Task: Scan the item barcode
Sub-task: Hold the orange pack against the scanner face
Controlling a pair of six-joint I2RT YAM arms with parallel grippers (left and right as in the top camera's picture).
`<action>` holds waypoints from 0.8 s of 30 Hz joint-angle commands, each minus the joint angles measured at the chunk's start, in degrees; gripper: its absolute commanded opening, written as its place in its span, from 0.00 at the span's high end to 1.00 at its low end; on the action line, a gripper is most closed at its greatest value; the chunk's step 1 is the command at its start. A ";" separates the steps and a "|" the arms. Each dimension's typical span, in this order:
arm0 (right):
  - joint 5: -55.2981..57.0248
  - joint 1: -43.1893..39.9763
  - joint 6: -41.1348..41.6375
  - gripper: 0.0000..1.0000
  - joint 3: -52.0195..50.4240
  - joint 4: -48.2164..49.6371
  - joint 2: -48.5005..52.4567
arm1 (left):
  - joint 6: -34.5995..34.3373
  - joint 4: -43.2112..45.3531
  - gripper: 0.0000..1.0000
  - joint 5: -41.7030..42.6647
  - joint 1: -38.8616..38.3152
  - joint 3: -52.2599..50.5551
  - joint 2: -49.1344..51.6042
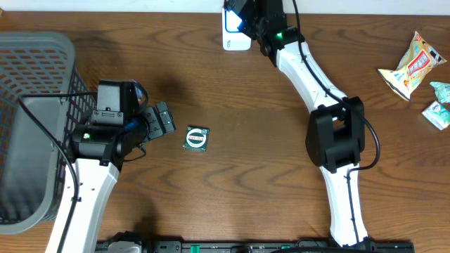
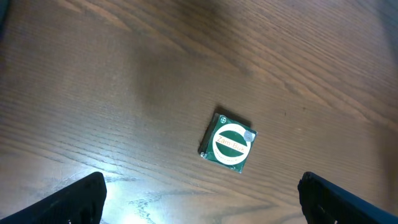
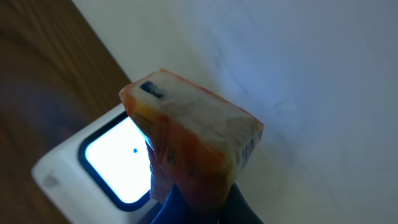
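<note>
one basket [image 1: 28, 105], one scanner [image 1: 235, 41], one green packet [image 1: 196, 138], four snack packets [image 1: 413, 65]

The table [image 1: 232, 176] is dark brown wood with visible grain and a low sheen. The basket [image 1: 35, 56] is grey plastic mesh, matt. The scanner [image 3: 59, 173] has a smooth white plastic housing and a glossy window. The packet [image 3: 193, 143] is glossy orange film. The sachet [image 2: 228, 142] has a shiny wrapper.

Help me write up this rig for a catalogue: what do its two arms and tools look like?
The left arm and right arm have white tubular links joined by boxy black joint housings. Thin black cables run alongside them, and each carries a small green light near the wrist. The left tool is black and blocky.
</note>
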 commanded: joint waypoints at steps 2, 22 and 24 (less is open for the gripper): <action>4.81 0.22 -3.82 0.99 -0.15 1.11 1.66 | 0.15 -0.15 0.02 -0.72 0.35 0.50 0.11; 10.97 1.16 -7.93 0.99 -0.13 -0.35 3.82 | 0.15 -0.17 0.02 -0.72 0.35 0.50 0.11; 13.57 1.38 -8.00 0.99 -0.13 1.90 3.78 | 0.15 -0.17 0.02 -0.74 0.35 0.50 0.11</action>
